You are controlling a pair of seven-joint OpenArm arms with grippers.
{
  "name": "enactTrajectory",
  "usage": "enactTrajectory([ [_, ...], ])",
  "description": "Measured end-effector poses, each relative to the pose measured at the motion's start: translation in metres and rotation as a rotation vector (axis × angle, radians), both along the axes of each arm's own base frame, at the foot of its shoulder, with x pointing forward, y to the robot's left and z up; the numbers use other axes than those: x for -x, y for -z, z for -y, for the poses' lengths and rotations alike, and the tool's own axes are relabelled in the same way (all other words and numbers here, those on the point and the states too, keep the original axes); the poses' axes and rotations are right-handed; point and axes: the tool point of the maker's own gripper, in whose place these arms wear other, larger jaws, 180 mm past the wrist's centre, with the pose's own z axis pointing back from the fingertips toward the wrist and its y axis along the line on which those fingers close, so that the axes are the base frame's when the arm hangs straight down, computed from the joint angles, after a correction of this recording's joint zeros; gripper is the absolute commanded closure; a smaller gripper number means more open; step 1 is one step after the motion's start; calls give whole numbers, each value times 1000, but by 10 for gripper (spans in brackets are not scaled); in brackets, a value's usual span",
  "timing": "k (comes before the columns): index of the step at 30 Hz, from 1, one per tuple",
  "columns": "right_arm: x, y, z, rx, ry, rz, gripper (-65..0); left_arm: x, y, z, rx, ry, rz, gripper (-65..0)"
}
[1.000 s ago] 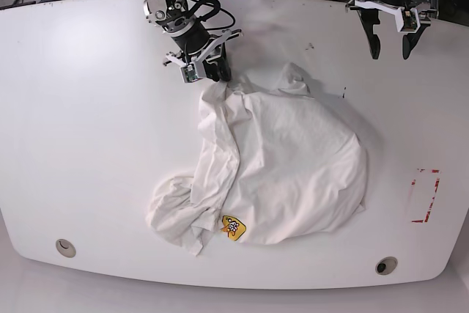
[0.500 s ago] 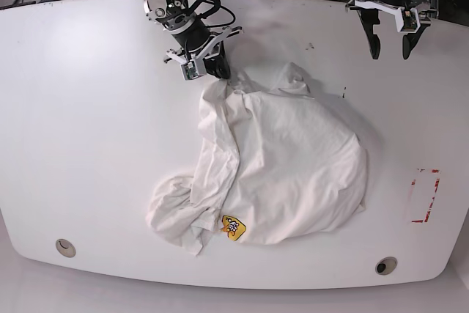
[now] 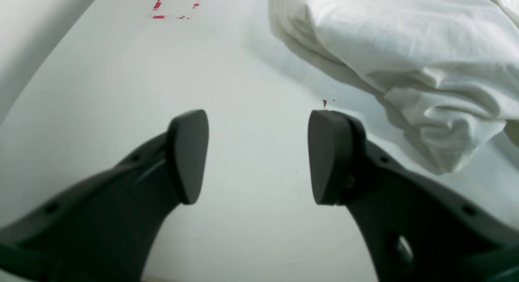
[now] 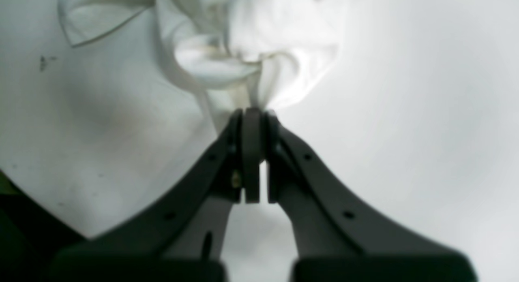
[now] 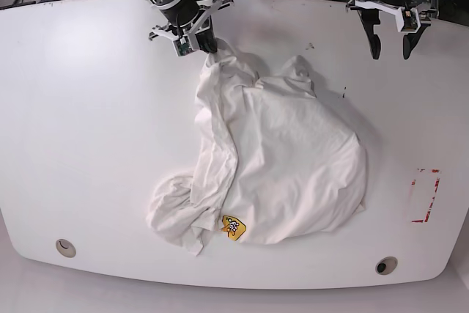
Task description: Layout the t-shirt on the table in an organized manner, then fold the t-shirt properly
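The white t-shirt [image 5: 278,152] lies crumpled across the middle of the table [image 5: 88,130], its small yellow patch [image 5: 233,226] near the front edge. My right gripper [image 5: 207,46] is shut on a bunched corner of the t-shirt at the back left, stretching the cloth toward the far edge. In the right wrist view the right gripper [image 4: 254,116] pinches a twisted bunch of the t-shirt [image 4: 243,43]. My left gripper [image 5: 390,50] hangs open over bare table at the back right, apart from the cloth. The left wrist view shows the left gripper [image 3: 257,152] empty, the t-shirt [image 3: 405,51] off to its right.
Red tape marks [image 5: 425,196] sit at the table's right side. Two round grommet holes [image 5: 65,247] [image 5: 385,264] lie near the front edge. Cables and equipment sit beyond the far edge.
My right gripper closed on the shirt's corner and pulled it back and to the left toward the far edge, drawing the cloth out. The left arm stayed still.
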Motion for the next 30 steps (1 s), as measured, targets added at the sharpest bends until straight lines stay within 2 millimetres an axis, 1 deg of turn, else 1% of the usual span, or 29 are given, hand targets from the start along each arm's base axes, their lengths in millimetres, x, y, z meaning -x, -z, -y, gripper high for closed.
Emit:
enactTrajectory([
  [1,-4,-10,0,-6,3,28,-2,0,0,0,0,0,0,-367],
  [6,-10,-45,-5,-33,-7,116,-2,0,0,0,0,0,0,-367],
  [8,-10,-55,-5,-44,-15,146,-2,-1,0,0,-2,2,2,-367],
  [12,-8,-53,-3,-31,-26,142,-2,-10,-5,-2,-14,16,21,-368],
  [15,-15,-55,7,-15,-7,172,-2,-25,-14,-5,-39,44,60,-369],
  [20,-37,-66,25,10,41,237,-2,-44,-30,-14,-81,55,122,-371],
  [24,-53,-74,37,29,61,282,-2,-60,-32,-14,-68,43,126,-371],
  [26,-64,-80,43,40,75,311,-2,-75,-33,-12,-57,48,114,-371],
  [27,-69,-81,47,50,87,315,-2,-82,-37,-12,-58,43,131,-371],
  [30,-85,-88,56,78,94,330,-2,-92,-42,-17,-59,25,140,-371],
])
